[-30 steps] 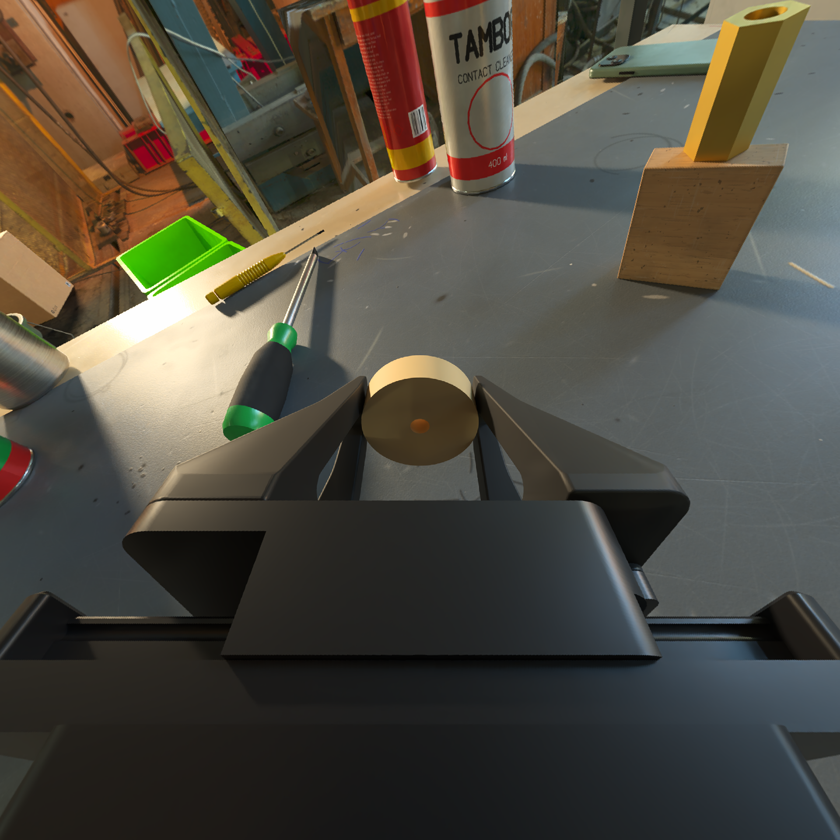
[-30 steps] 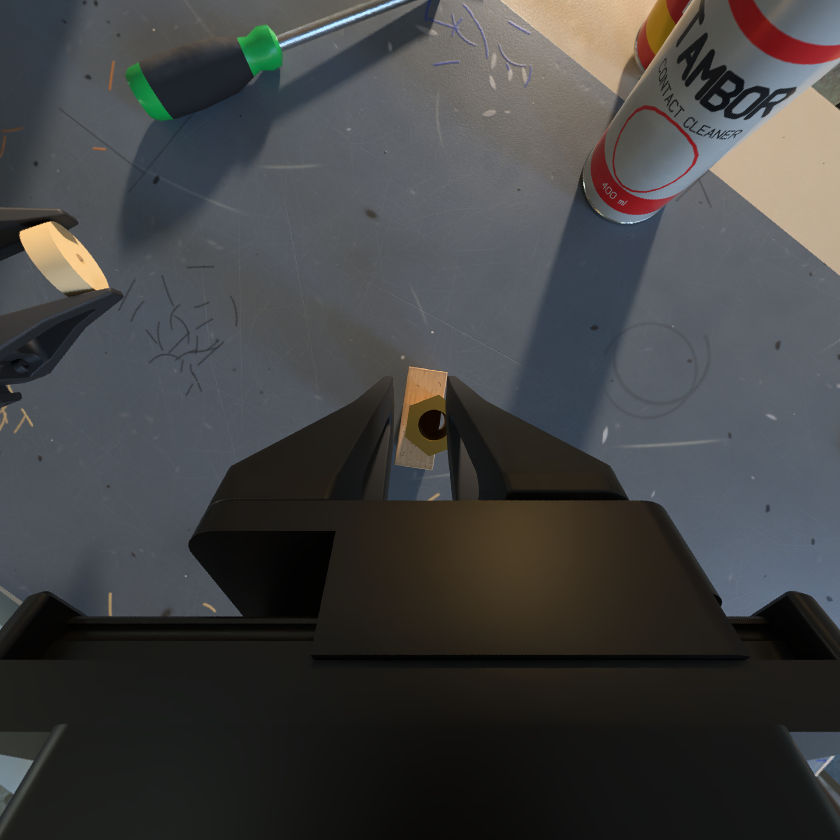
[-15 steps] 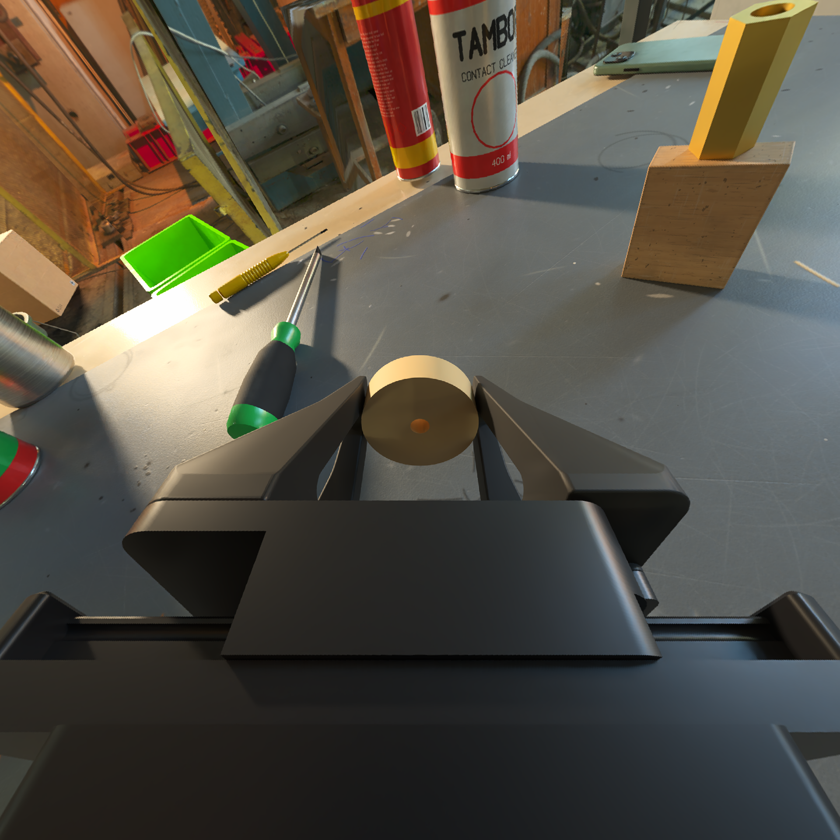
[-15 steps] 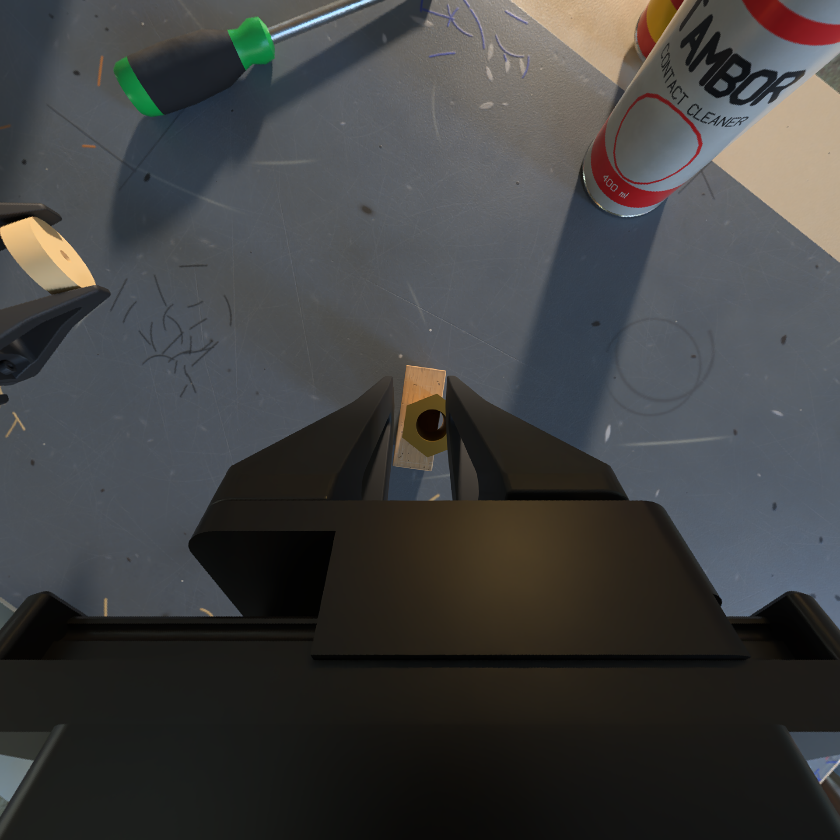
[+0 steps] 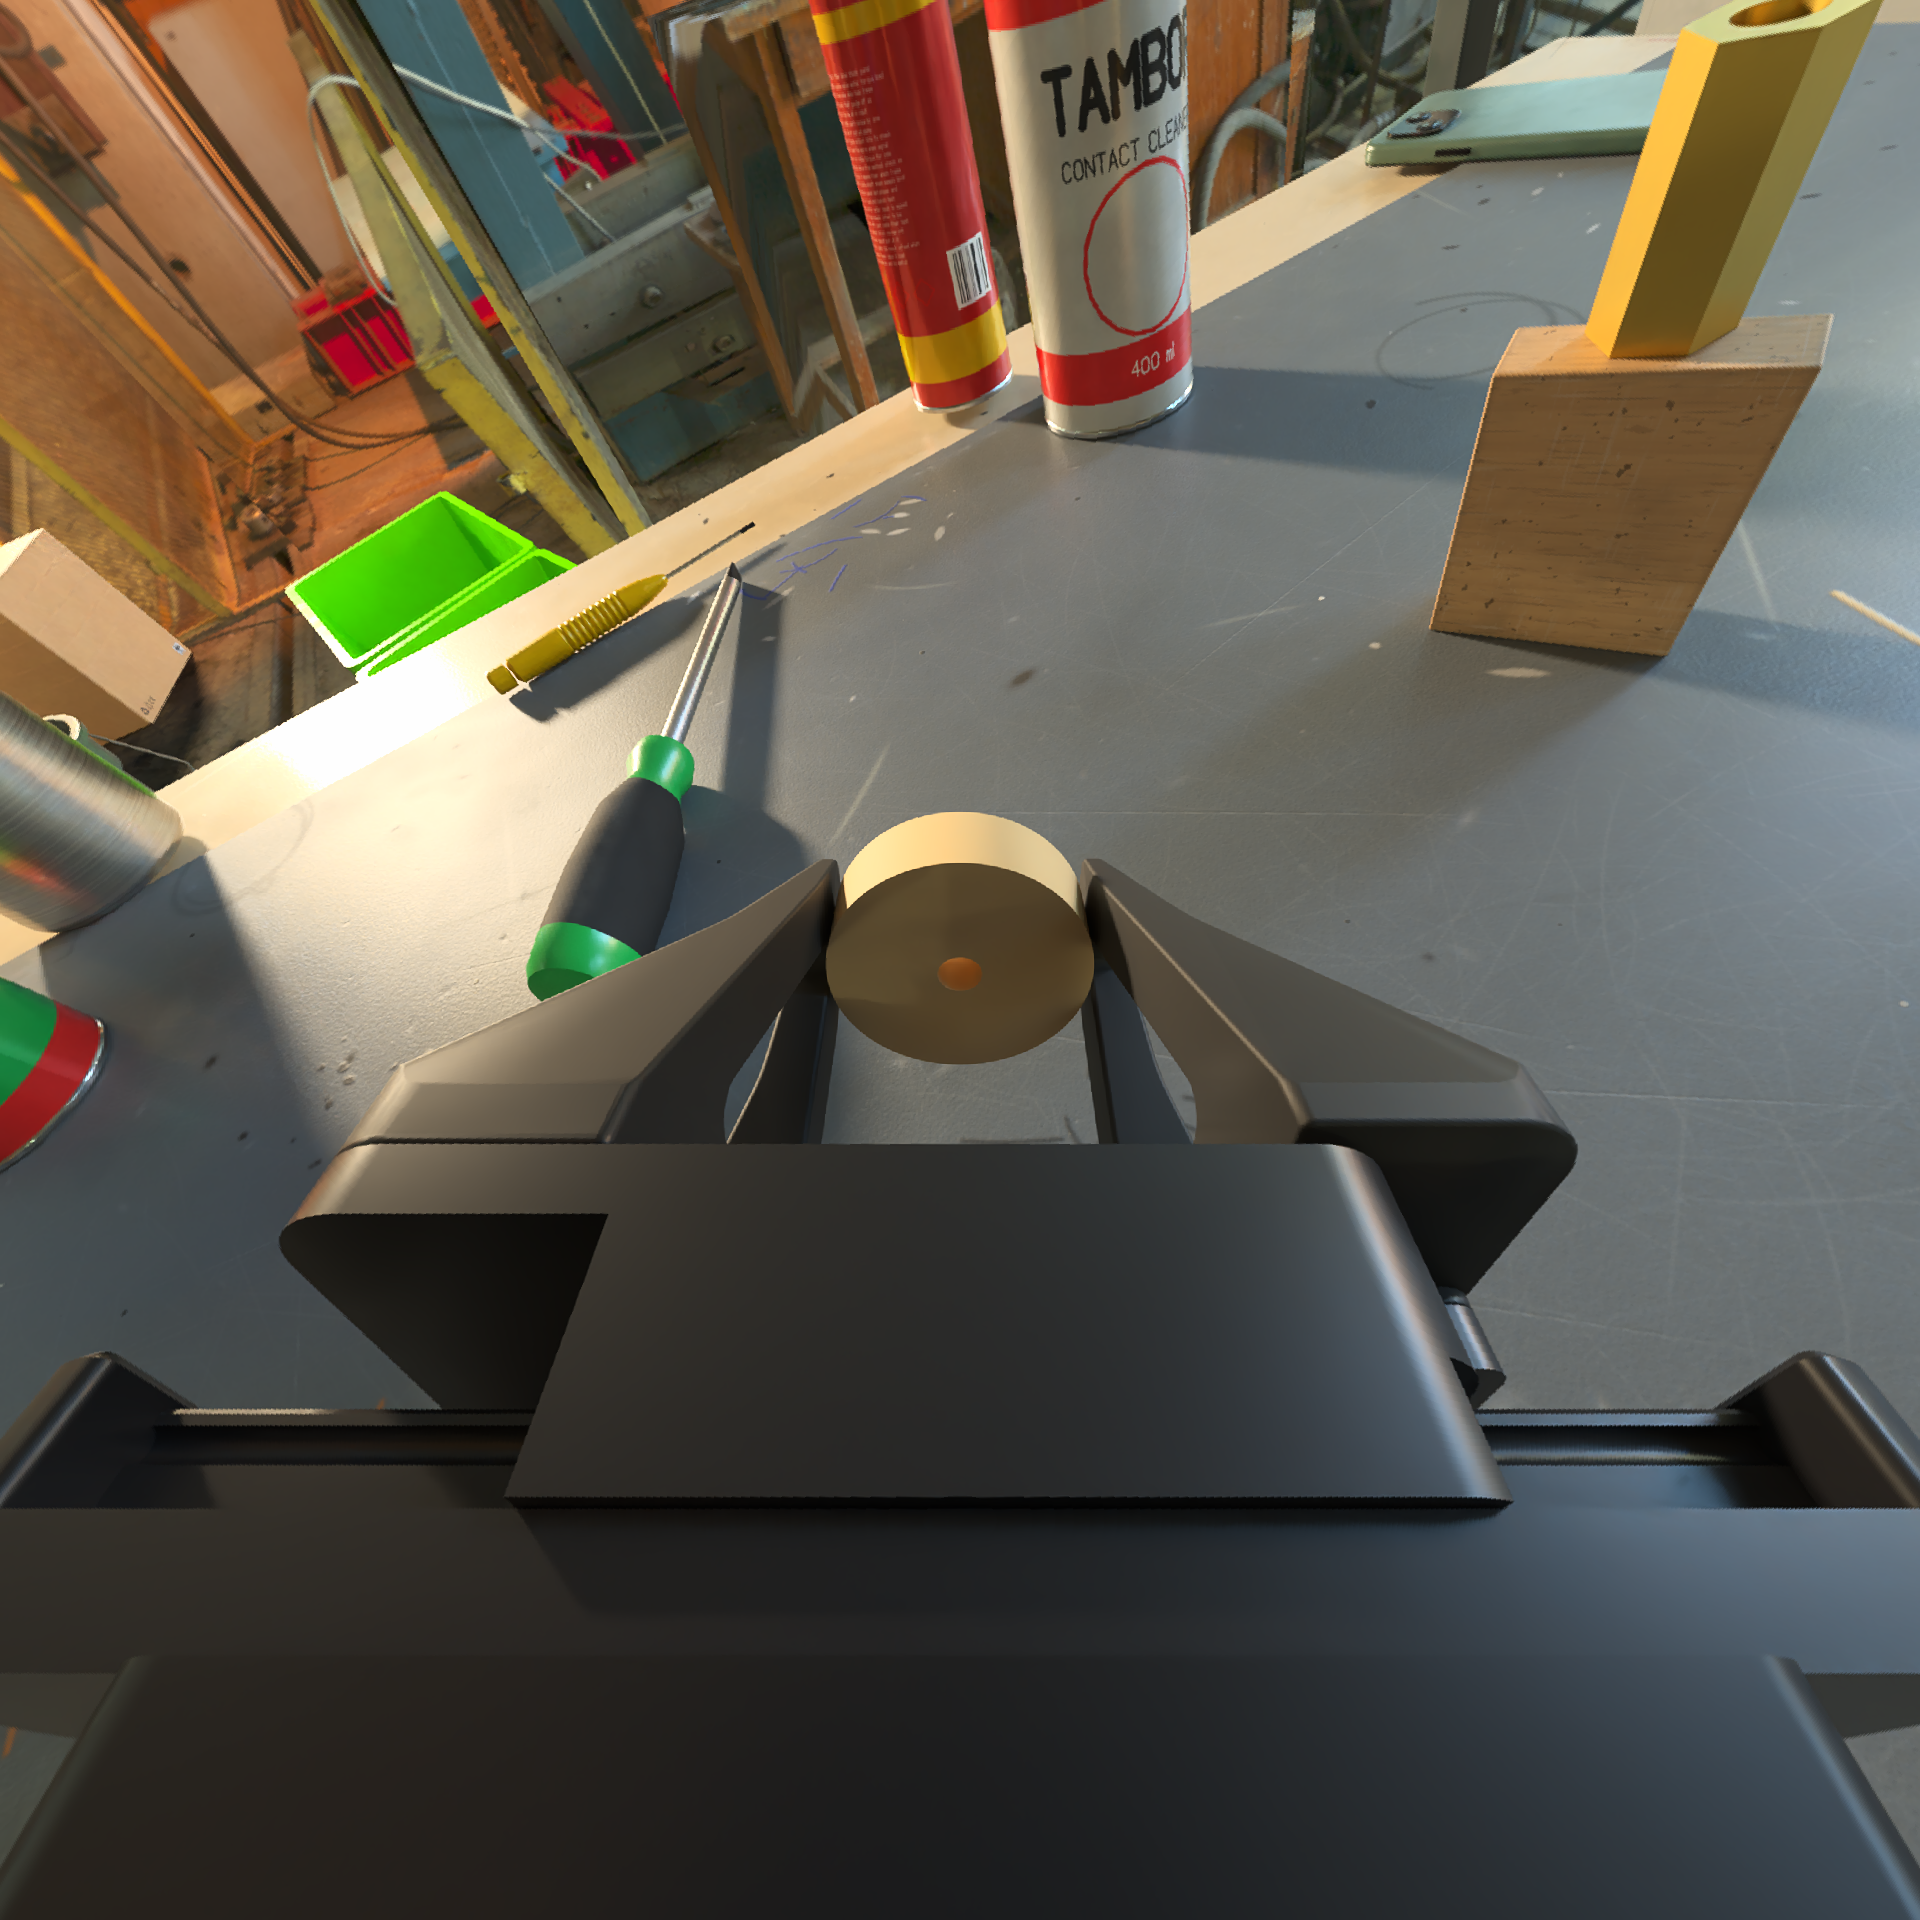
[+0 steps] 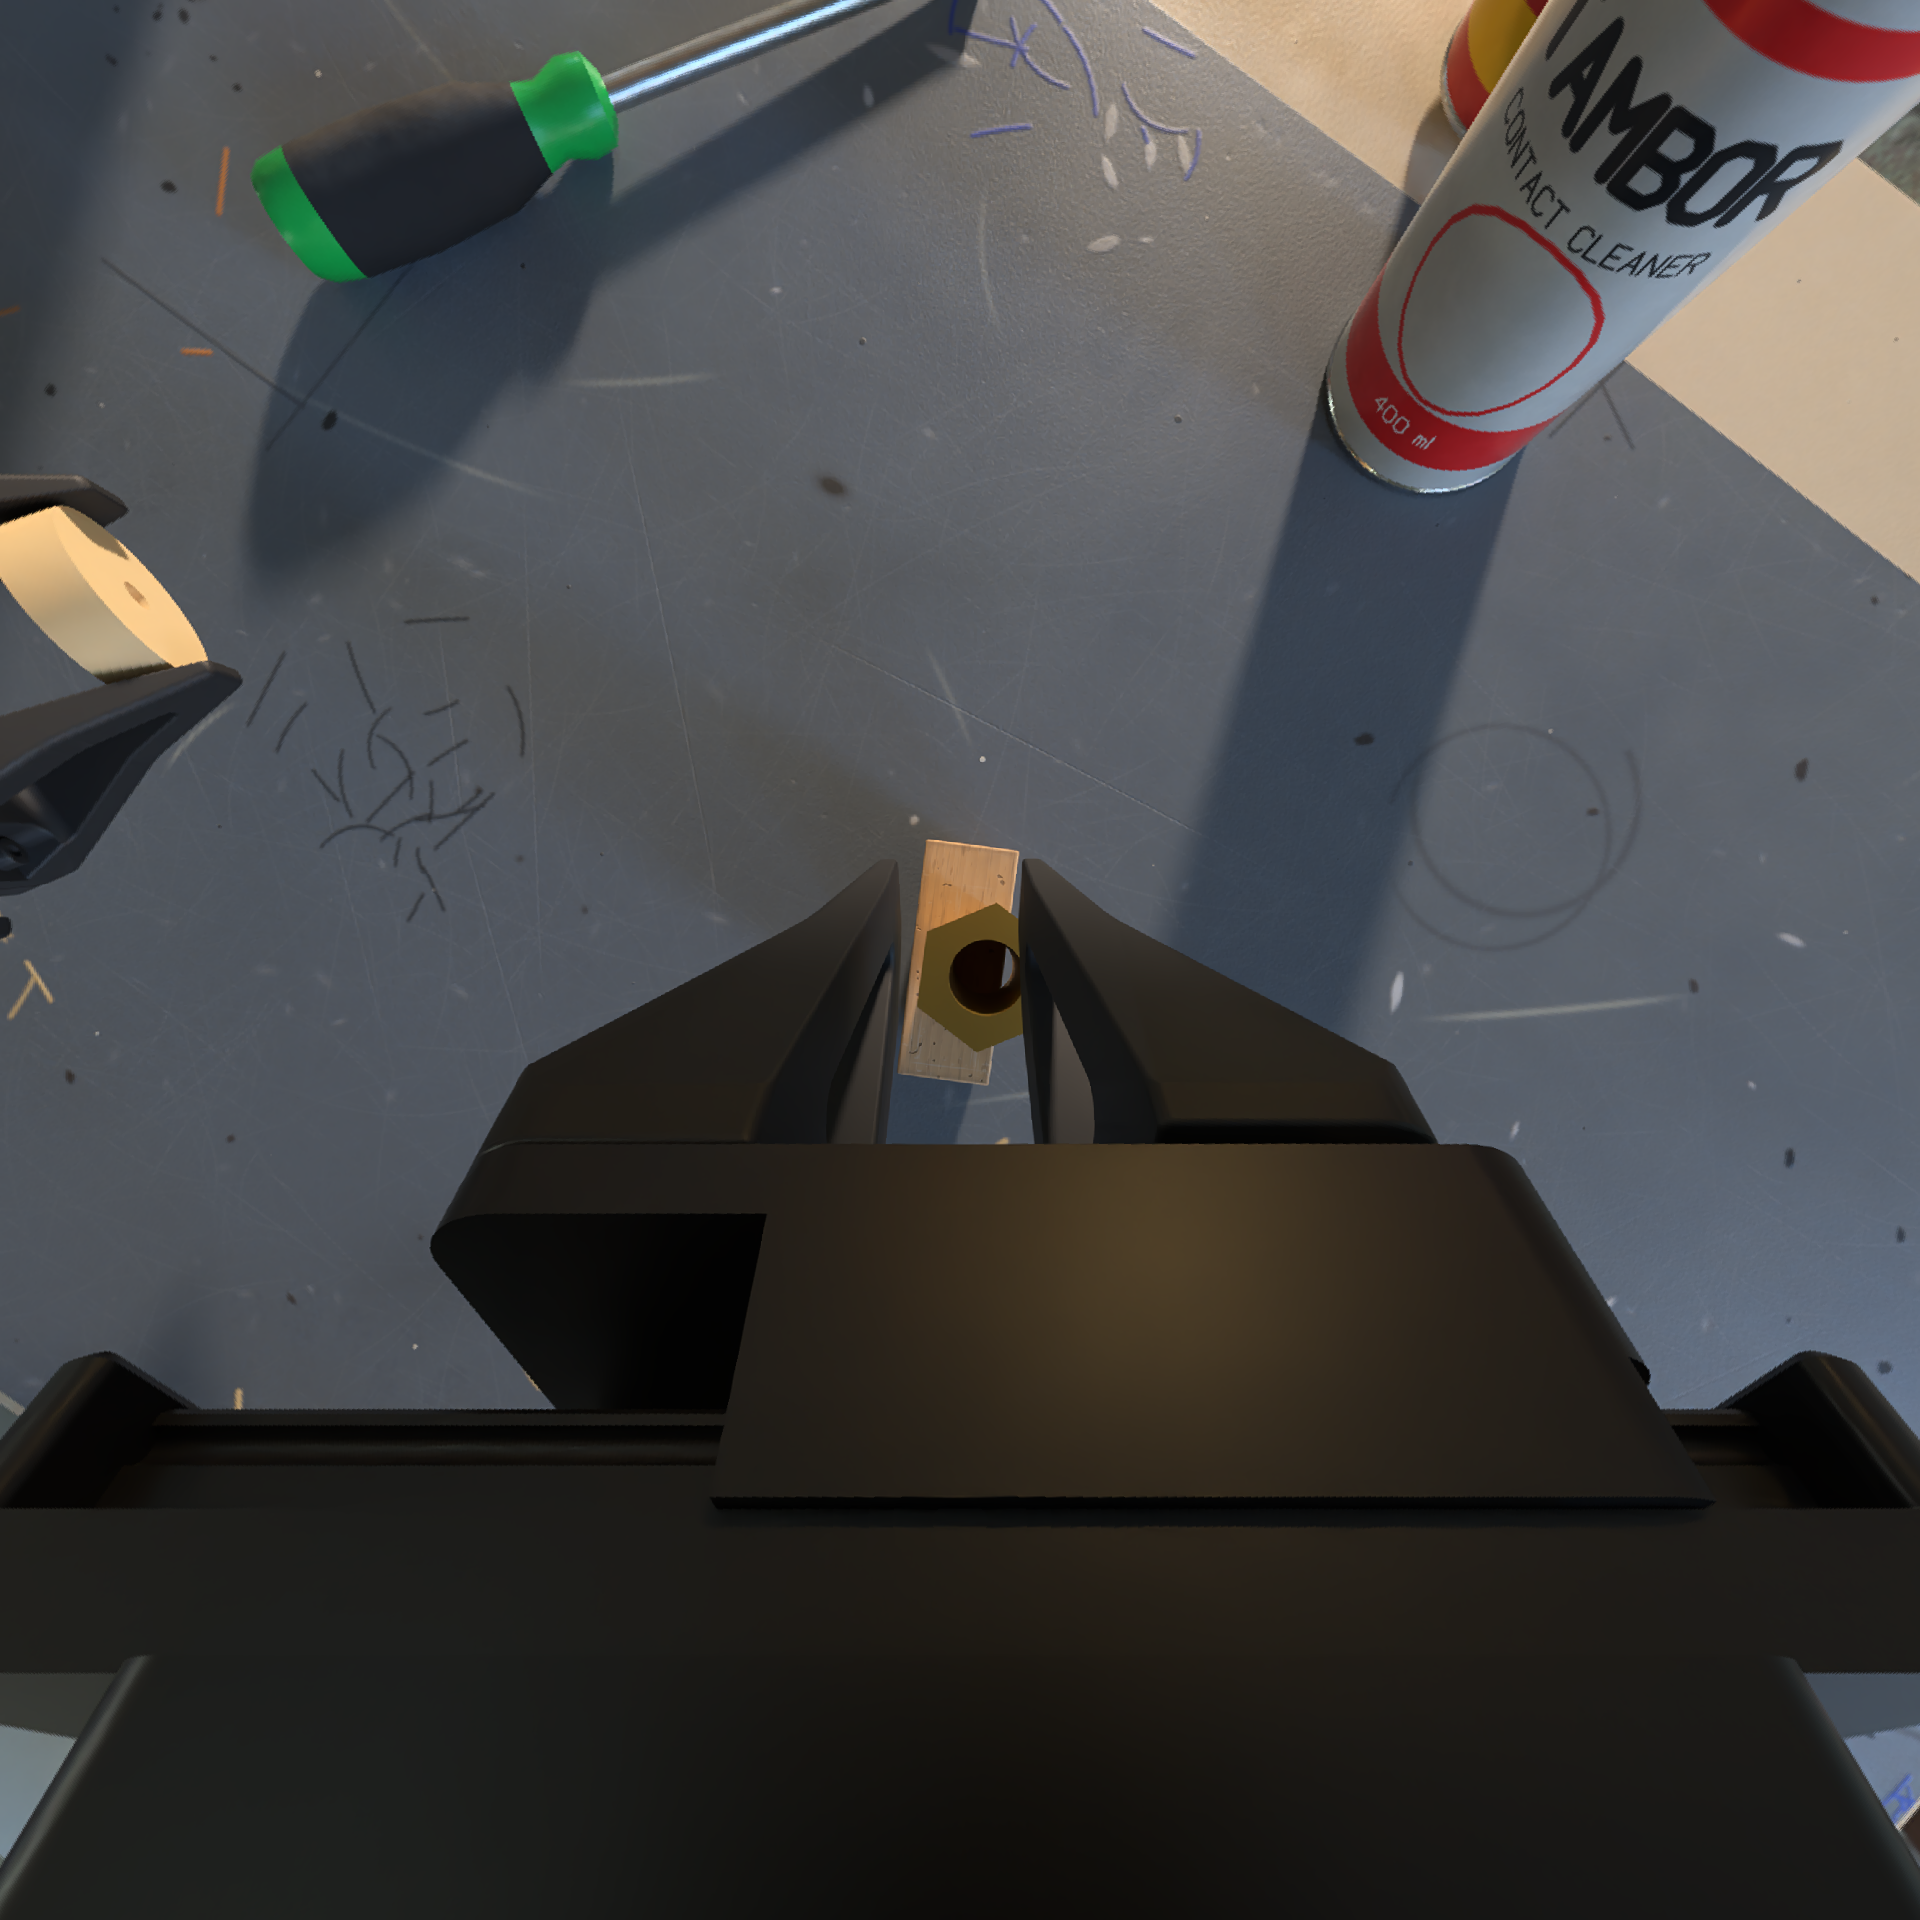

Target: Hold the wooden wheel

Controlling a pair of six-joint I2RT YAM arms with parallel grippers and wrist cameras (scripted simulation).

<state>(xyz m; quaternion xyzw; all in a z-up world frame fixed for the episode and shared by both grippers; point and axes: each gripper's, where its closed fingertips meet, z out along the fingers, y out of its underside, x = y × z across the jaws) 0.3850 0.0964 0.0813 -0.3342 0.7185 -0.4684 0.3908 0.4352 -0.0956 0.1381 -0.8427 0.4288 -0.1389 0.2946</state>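
Observation:
The wooden wheel (image 5: 956, 966), a pale disc with a small centre hole, sits between the fingers of my left gripper (image 5: 961, 894), which is shut on its rim and holds it above the grey table. It also shows at the left edge of the right wrist view (image 6: 94, 603), clamped by the left gripper's fingers (image 6: 125, 717). My right gripper (image 6: 958, 878) points straight down, slightly open and empty, well above a wooden block (image 6: 966, 868) carrying a yellow hexagonal tube (image 6: 940, 977). The block (image 5: 1621, 488) and tube (image 5: 1725, 177) stand at the far right in the left wrist view.
A green-and-black screwdriver (image 5: 623, 862) (image 6: 416, 177) lies left of the wheel, with a small yellow tool (image 5: 582, 629) beyond it. Two spray cans (image 5: 1112, 208) (image 5: 904, 208) stand at the table's far edge; one shows in the right wrist view (image 6: 1538, 260). A phone (image 5: 1507, 125) lies far right.
The left gripper has shifted very slightly with the wheel still clamped. The right gripper stays over the block with the same narrow gap.

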